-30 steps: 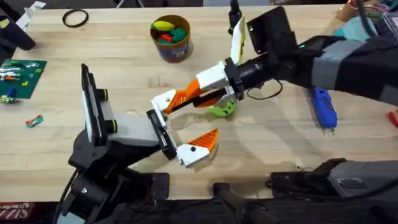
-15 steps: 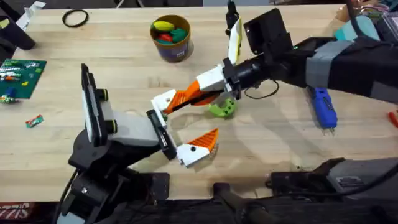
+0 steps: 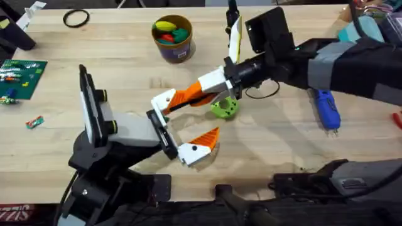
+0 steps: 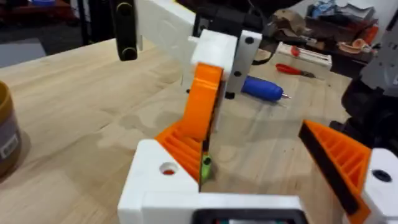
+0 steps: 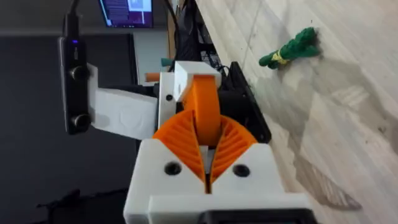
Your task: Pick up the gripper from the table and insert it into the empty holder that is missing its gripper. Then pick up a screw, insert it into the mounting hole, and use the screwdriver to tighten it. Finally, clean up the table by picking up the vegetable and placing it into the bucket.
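My right gripper [image 3: 206, 92] reaches in from the right, shut on the orange wedge-shaped gripper [image 3: 188, 96]. The wedge's wide end sits against the white holder [image 3: 164, 100], the upper finger of my left gripper [image 3: 188, 119]. That gripper is open, and its lower finger carries its own orange tip [image 3: 207, 138]. In the right wrist view the ribbed pads [image 5: 180, 140] clamp the wedge [image 5: 205, 112]. The left wrist view has the wedge [image 4: 202, 109] standing at the holder [image 4: 161, 180]. A green piece with holes lies under my right gripper. The bucket [image 3: 173, 37] stands behind, the blue screwdriver [image 3: 326, 108] at the right.
A green circuit board [image 3: 22, 75], a black ring [image 3: 76, 19] and a small wrapped piece [image 3: 34, 121] lie on the table [image 3: 125, 69] at the left. A red-handled tool [image 4: 295, 68] lies beyond the screwdriver [image 4: 264, 88].
My right gripper has edged left and shut on the orange wedge at the holder. My left arm has barely moved.
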### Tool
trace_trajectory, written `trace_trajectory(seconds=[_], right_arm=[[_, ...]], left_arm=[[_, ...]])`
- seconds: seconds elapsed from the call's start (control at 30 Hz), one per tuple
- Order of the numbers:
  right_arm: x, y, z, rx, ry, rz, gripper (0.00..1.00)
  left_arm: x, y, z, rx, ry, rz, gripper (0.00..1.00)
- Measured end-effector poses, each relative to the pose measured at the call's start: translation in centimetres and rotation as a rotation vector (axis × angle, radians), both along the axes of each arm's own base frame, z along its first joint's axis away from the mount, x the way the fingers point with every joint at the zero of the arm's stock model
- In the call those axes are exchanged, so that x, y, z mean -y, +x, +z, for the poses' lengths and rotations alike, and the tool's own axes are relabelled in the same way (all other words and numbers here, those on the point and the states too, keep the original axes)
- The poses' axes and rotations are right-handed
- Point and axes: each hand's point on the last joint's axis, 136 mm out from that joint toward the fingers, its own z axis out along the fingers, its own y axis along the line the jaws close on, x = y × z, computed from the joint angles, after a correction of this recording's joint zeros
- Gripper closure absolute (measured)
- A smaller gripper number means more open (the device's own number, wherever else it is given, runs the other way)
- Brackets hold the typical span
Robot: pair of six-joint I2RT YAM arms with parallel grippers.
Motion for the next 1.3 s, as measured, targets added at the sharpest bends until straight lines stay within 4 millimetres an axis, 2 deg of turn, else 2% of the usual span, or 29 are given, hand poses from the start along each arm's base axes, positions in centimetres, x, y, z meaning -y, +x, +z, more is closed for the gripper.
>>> trace_trajectory(seconds=[0.77,1.3], right_arm=[[-1.8,1.2,-0.3,0.015,0.031,-0.011,0.994],[-2.0,1.3,-0.2,0.008,0.034,-0.013,0.994]], left_arm=[[-0.9,1.3,0.0,-0.007,-0.002,0.089,0.014],[-1.0,1.5,0.0,-0.003,0.0,0.098,0.013]])
